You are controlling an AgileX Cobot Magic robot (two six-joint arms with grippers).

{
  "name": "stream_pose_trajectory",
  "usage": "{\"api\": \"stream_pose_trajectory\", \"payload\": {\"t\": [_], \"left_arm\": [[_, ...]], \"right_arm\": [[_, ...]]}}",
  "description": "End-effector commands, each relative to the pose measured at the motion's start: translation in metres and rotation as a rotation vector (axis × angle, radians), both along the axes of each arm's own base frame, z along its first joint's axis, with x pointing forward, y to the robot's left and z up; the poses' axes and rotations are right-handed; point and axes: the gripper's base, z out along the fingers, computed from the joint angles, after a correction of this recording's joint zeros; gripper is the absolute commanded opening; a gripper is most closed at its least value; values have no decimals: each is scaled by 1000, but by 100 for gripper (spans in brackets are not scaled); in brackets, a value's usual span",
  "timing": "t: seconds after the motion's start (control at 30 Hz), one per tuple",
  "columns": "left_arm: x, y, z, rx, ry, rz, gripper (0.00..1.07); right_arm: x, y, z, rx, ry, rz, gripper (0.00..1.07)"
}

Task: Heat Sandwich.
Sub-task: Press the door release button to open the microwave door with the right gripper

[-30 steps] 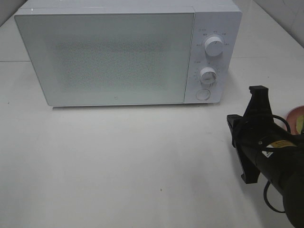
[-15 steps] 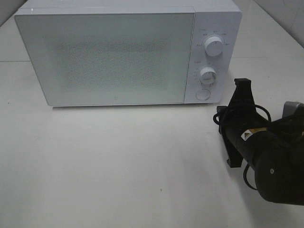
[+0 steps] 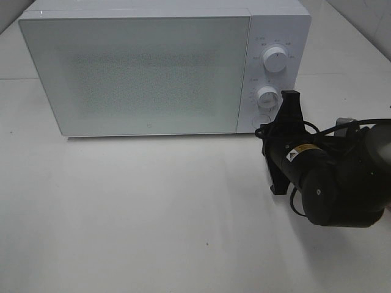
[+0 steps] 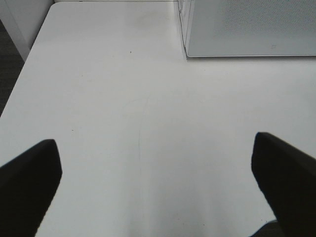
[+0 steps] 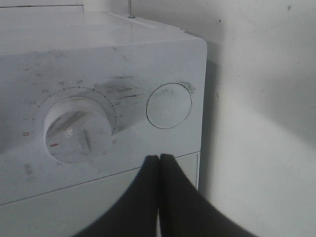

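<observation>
Could not see through the speckled door [image 3: 134, 73] of the microwave [image 3: 278, 18]. Could not read the tiny print around the dials [image 3: 275, 60]. Found the round button [image 3: 257, 120] partly covered by the right tool [image 3: 263, 130] from high up. Lost the fingers [image 4: 29, 182] of the left tool [image 4: 158, 187] at the picture's edges.

White microwave [image 3: 140, 73] stands upright at back of table [image 3: 153, 213], door shut; right panel has two dials [image 3: 275, 59], round button [image 5: 169, 106].

Left gripper [image 4: 155, 150] is spread wide; right gripper [image 5: 159, 159] is pinched closed.
</observation>
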Motion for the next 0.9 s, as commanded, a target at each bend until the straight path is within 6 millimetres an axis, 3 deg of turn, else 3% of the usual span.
{"api": "stream_pose_trajectory", "payload": {"t": [0.03, 0.5, 0.9], "left_arm": [[-1, 0, 2, 0, -1, -5, 100], [-1, 0, 2, 0, -1, -5, 100], [-1, 0, 2, 1, -1, -6, 100]], "right_arm": [[10, 0, -1, 10, 3, -2, 0], [34, -1, -15, 6, 33, -9, 0], [52, -3, -13, 9, 15, -6, 0]]}}
